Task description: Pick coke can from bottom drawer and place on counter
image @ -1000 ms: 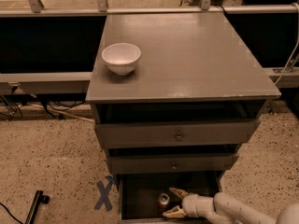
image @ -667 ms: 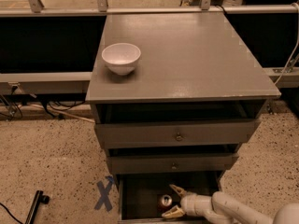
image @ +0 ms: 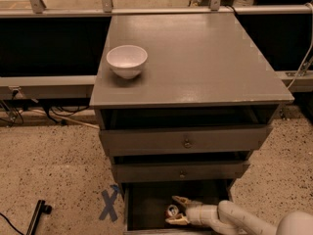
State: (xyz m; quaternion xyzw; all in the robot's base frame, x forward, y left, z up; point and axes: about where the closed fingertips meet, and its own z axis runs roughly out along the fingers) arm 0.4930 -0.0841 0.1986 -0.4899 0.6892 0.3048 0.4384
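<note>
Gripper: we are seeing the gripper (image: 172, 209) reaching into the bottom drawer (image: 145, 205) from the lower right, low in the camera view, at the end of the white arm (image: 235, 220).
Hand state: its two pale fingers (image: 182, 200) are drawing together, one lying above the can and one below it; the jaws are standing wider than the can, and we cannot tell whether either pad is touching it.
Coke can: the coke can (image: 171, 211) is sitting inside the bottom drawer, near its middle, between the two fingers, showing us its silver top.
Bottom drawer: it is standing pulled out, its dark inside facing up at us.
Upper drawers: the top drawer (image: 146, 142) and the middle drawer (image: 146, 172) are each jutting out a little, each bearing a small round knob.
Counter: the counter (image: 195, 58) is lying flat and grey above the drawers, well apart from the can.
White bowl: a white bowl (image: 126, 60) is resting upright on the counter near its front left corner.
Floor: we are noticing a blue X mark (image: 108, 205) on the speckled floor just left of the bottom drawer, and a black bar (image: 36, 218) lying farther left.
</note>
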